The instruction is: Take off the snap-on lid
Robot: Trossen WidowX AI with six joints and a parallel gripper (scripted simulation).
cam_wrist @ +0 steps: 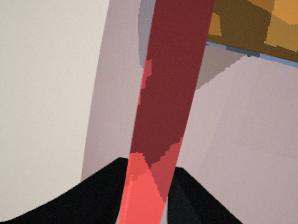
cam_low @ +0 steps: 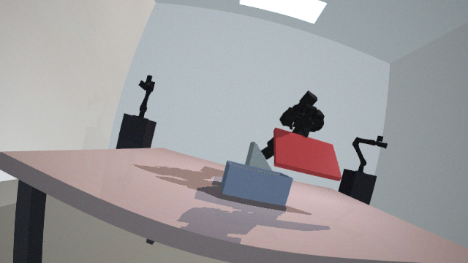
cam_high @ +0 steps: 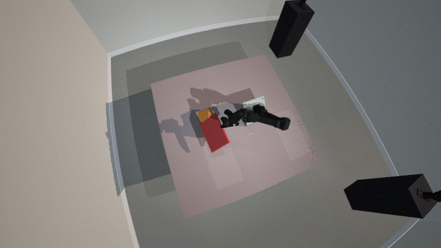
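Observation:
The red lid (cam_high: pixel 214 133) (cam_low: pixel 306 155) (cam_wrist: pixel 170 65) is off the box and in the air, tilted. My gripper (cam_high: pixel 224 125) (cam_low: pixel 301 134) (cam_wrist: pixel 149 172) is shut on one edge of the lid, which runs between the fingers in the wrist view. The blue storage box (cam_low: pixel 256 187) stands upright and open on the pink table (cam_high: pixel 269 155) (cam_low: pixel 110 183). Its orange inside (cam_high: pixel 204 114) (cam_wrist: pixel 245 30) shows in the top view and the wrist view. In the top view the lid hides part of the box. In the exterior view the lid hangs right of and above it.
A pale plate (cam_high: pixel 255 102) lies under the arm (cam_high: pixel 273 120). A pale grey slanted panel (cam_low: pixel 257 158) shows behind the box. Two black pedestals (cam_high: pixel 291 29) (cam_high: pixel 386 196) with small arms stand beyond the table. Shadows of the arm and lid fall around the box.

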